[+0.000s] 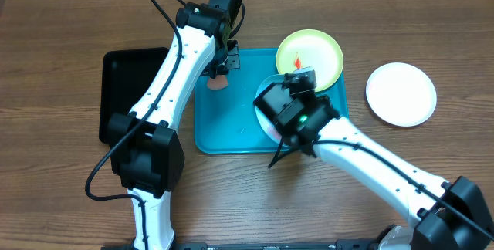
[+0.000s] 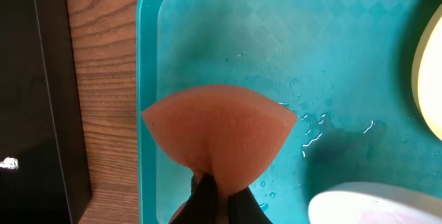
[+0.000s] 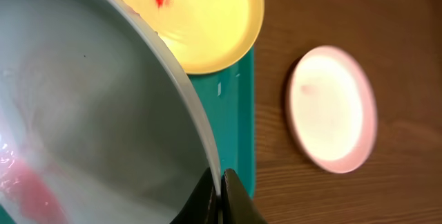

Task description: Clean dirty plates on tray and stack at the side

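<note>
Wood-grain surface (image 1: 62, 49) spreads under both arms, carrying the turquoise tray (image 1: 224, 134) at its middle and a black tray (image 1: 123, 72) to the left, with a strip of wood between them. The yellow-green plate (image 1: 320, 49) lies on the turquoise tray's far right corner and bears a red smear. The white plate (image 1: 401, 94) rests on bare wood to the right, apart from the tray. The right tool (image 3: 221, 189) pinches the rim of the pink-smeared light blue plate (image 3: 90, 99) over the tray's right side. The left tool (image 2: 214, 193) is clamped on an orange sponge (image 2: 217, 131) at the tray's far left corner.
</note>
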